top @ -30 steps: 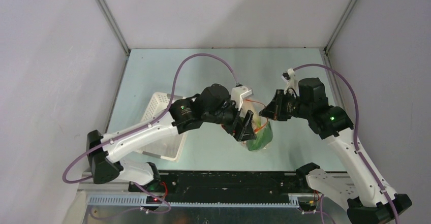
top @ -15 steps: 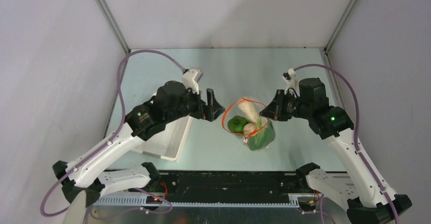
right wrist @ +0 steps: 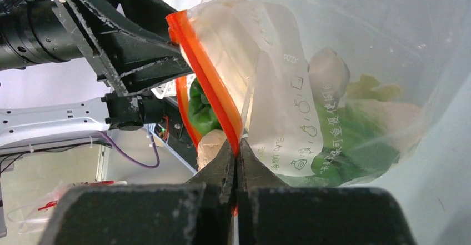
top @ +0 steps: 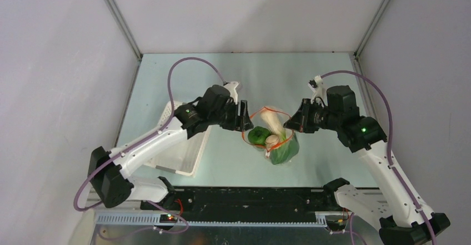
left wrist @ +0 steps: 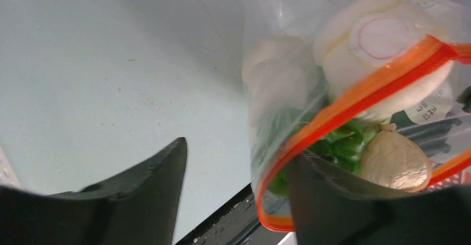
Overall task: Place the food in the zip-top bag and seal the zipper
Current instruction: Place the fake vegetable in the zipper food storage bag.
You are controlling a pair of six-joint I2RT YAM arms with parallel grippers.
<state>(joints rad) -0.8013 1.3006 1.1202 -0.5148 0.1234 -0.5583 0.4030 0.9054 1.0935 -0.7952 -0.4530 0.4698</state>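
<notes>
Right gripper (right wrist: 236, 157): clamped tight on the zipper (right wrist: 208, 84) at the bag's right-hand rim, holding that side up so the mouth faces upward and the contents cannot spill.
Left gripper (left wrist: 237, 151): jaws apart and gripping nothing, set at the opposite rim. The orange strip lies just beside the inner face of one finger; contact cannot be told.
Bag (top: 277, 142): stands on the table (top: 183, 78) between the two grippers, mouth gaping in a loop, unsealed.
Food (top: 272, 136): inside the bag. Green leaves lie low, with white pieces and a mushroom (left wrist: 394, 159) near the mouth.
Basket (top: 186, 156): beside the left arm, well apart from the bag.
Step, as judged: filling looks done; the left jaws are placed to take the free rim.
Risk: food riding high may block the strip from meeting.
</notes>
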